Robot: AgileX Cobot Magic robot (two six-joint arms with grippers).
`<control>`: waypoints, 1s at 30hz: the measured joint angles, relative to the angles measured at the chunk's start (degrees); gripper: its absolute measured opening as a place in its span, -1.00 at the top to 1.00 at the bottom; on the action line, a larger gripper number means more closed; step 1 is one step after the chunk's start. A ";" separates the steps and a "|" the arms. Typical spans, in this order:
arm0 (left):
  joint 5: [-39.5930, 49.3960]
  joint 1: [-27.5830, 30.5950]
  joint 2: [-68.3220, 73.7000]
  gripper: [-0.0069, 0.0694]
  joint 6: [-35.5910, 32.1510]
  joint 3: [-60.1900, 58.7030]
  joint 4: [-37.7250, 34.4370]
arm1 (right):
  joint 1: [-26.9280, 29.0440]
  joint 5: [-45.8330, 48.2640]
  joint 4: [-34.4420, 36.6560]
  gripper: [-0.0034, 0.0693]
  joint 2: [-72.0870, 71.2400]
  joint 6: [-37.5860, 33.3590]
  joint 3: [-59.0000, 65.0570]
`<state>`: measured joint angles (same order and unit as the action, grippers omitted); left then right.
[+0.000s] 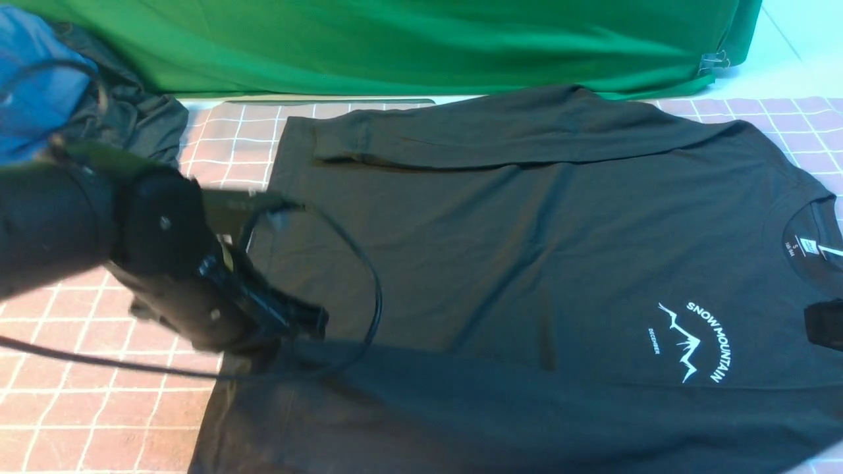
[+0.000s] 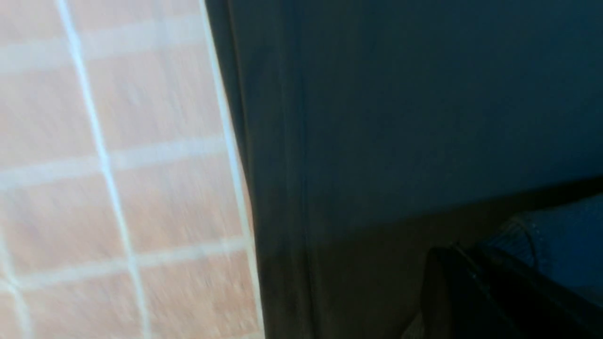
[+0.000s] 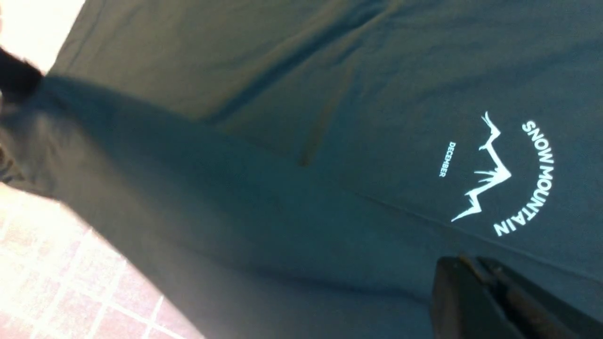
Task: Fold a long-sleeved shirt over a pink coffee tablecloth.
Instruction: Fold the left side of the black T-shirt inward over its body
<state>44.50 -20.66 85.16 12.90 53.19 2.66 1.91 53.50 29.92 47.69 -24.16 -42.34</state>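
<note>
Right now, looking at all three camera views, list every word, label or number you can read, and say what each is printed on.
"SNOW MOUNTAIN": white arched print on the chest of the long-sleeved shirt.
"DECEMBER": small white word beside the peak outline, same shirt.
"S": apparently, on the neck label inside the collar; the finer print under it is too small to read.
Nothing else shows text.

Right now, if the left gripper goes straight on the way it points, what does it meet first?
The long-sleeved shirt: the left gripper sits shut at the end of the near sleeve, angled down and right into the fabric. The pink coffee tablecloth lies beneath; depth is hard to judge.
</note>
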 joint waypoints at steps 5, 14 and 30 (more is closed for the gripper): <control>1.35 0.00 -0.17 0.74 -0.94 8.10 1.33 | 0.00 -0.22 0.02 0.78 0.00 0.00 0.00; 1.58 0.00 8.19 0.74 -0.89 17.67 7.89 | 0.00 -0.89 0.07 0.78 0.00 0.00 0.00; 1.76 0.00 19.18 0.74 2.57 26.40 14.93 | 0.00 -1.47 0.07 0.76 0.00 0.00 0.00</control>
<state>46.26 -20.66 104.34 15.47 79.59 17.59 1.91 52.03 29.99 47.69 -24.16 -42.34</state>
